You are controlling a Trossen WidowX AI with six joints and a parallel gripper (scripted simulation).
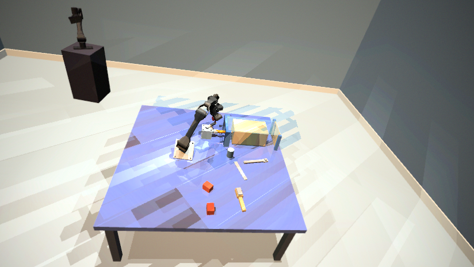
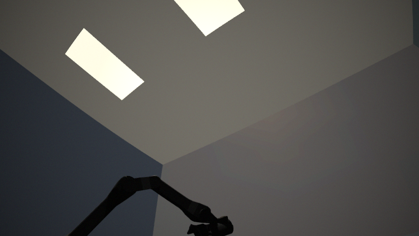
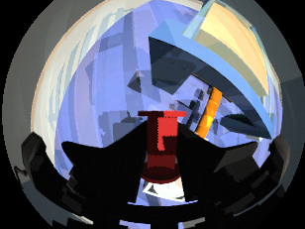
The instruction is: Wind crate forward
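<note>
From the top, your gripper [image 1: 215,119] [image 3: 160,125] is at the far side of the winch [image 1: 206,132]; the crate [image 1: 249,134] [image 3: 235,46] sits to its right, behind clear panels. At the wrist, your jaws grasp the red knob [image 3: 162,143].

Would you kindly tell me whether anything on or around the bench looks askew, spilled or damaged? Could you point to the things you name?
Nothing clearly stands out: the crate [image 1: 249,137] looks level, the hand [image 1: 213,119] [image 3: 160,125] grips the red knob [image 3: 162,143], and I see no spill or breakage.
</note>
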